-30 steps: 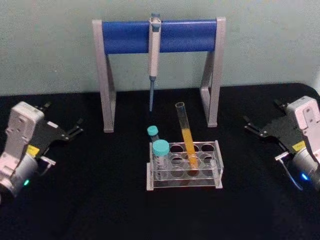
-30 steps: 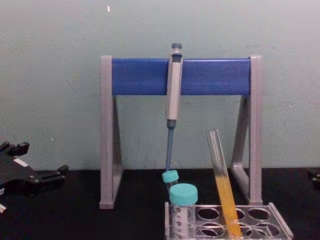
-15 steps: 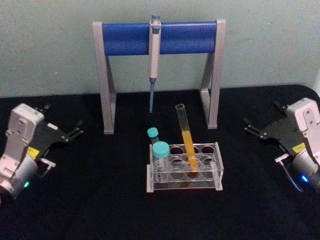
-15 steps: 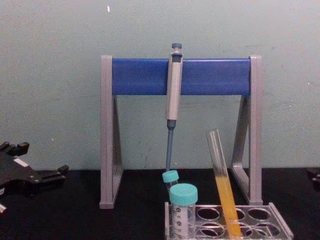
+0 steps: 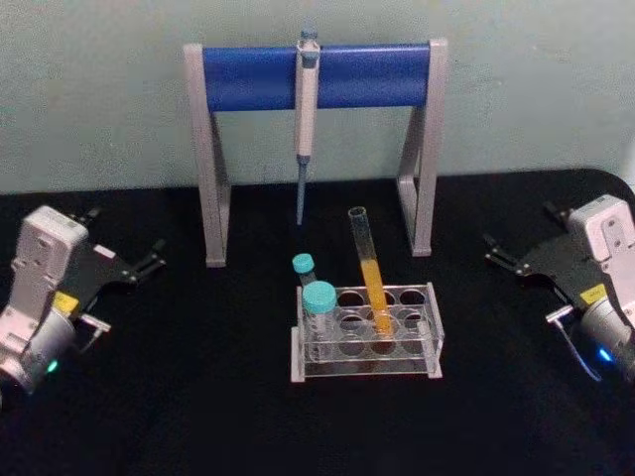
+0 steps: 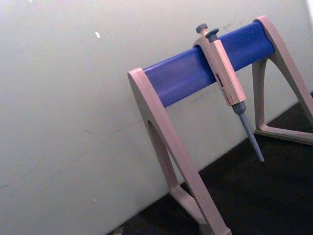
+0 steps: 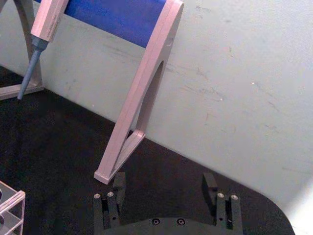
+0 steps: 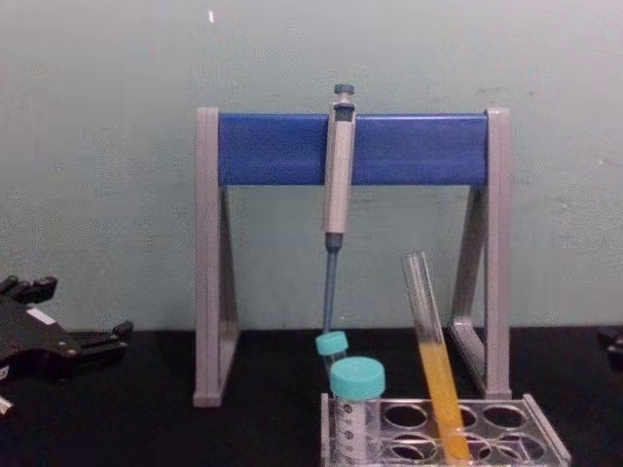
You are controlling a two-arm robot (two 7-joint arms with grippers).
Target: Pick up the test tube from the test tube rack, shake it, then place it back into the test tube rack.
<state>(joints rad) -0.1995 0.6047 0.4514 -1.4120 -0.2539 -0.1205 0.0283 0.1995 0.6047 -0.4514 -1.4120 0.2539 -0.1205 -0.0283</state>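
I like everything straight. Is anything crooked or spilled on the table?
The test tube leans in the test tube rack instead of standing upright, its open top tipped toward the robot's left. No spill shows. The left gripper and right gripper sit open, far to either side.

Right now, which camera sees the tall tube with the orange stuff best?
The head view: the test tube shows whole, leaning in the test tube rack, open top to bottom. The chest view shows it bigger, from the side, its bottom cut off. The wrist views face the pipette stand.
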